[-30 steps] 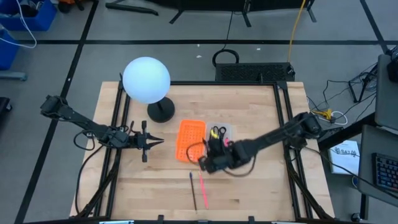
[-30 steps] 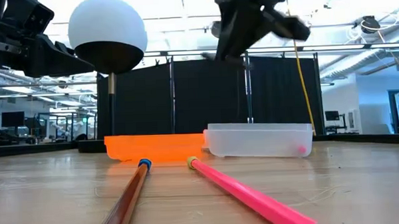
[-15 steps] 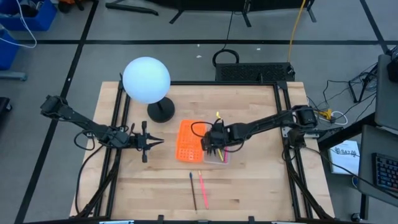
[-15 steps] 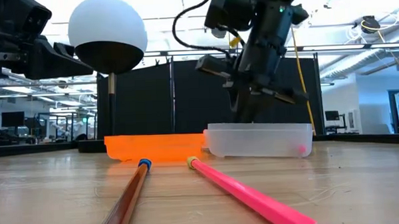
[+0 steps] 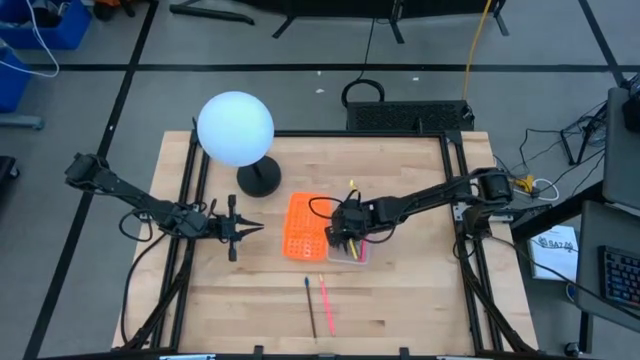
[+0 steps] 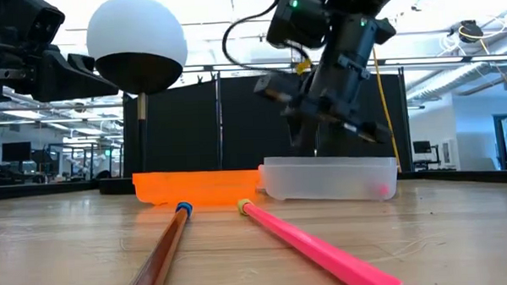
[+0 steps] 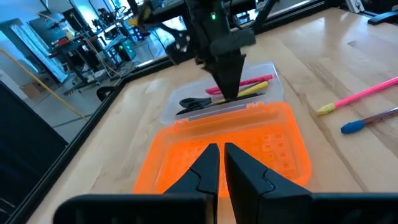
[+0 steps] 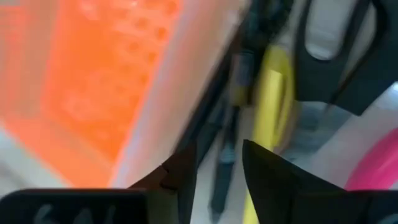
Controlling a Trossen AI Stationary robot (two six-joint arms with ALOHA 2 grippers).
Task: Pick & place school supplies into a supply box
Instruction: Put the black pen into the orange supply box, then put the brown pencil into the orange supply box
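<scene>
The supply box (image 5: 360, 243) is a clear tray joined to an orange panel (image 5: 305, 225). Black-handled scissors (image 7: 196, 101), a pink pen (image 7: 245, 83), a yellow pencil (image 7: 252, 91) and a dark pen (image 8: 222, 168) lie in it. My right gripper (image 5: 345, 233) points down into the tray and is open, its fingers on either side of the dark pen without touching it. Another pink pen (image 5: 326, 303) and a brown pencil (image 5: 310, 308) lie flat on the table nearer the front edge. My left gripper (image 5: 255, 228) waits shut above the table, left of the panel.
A lamp with a white globe (image 5: 235, 128) on a black base (image 5: 259, 181) stands at the back left. Black frame rails (image 5: 190, 230) run along the table's left and right sides. Bare wood lies right of the tray and along the front.
My right gripper has gone from above the tray's near end toward the far edge and come down into the tray, tipping to point downward. It now stands a little higher than half a second ago.
</scene>
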